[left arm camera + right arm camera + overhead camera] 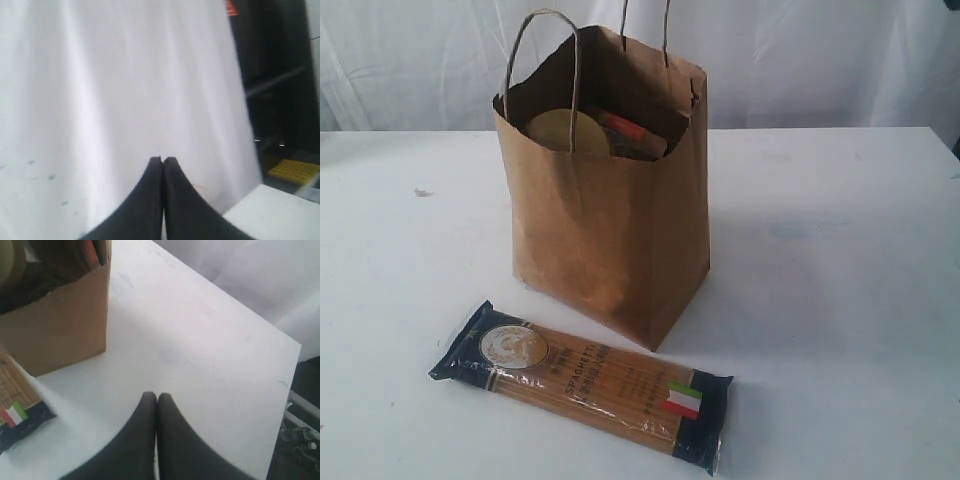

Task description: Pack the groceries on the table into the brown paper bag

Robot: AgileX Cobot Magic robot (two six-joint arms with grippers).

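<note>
The brown paper bag [610,230] stands upright near the middle of the table [840,300], mouth open, its twisted paper handles [542,50] sticking up above the rim. Looking into it from my exterior view, I can make out the round top of the gold-lidded glass jar [563,131] and, just beside it, the orange-labelled brown pouch [625,128]; whatever lies deeper in the bag is hidden from me. In front of the bag, the long blue-ended spaghetti pack [582,383] lies flat on the table, slanted, close to the bag's lower corner but not touching it, with its flag-marked end toward the right of that view. On my right wrist camera the right gripper [156,396] has its two dark fingers pressed together with nothing between them, hanging above bare table beside the bag, and the flag end of the pack shows at the frame's edge. On the left wrist camera the left gripper [163,160] is likewise pinched closed and empty, pointed at the white curtain [125,75], with a corner of the table visible nearby.
</note>
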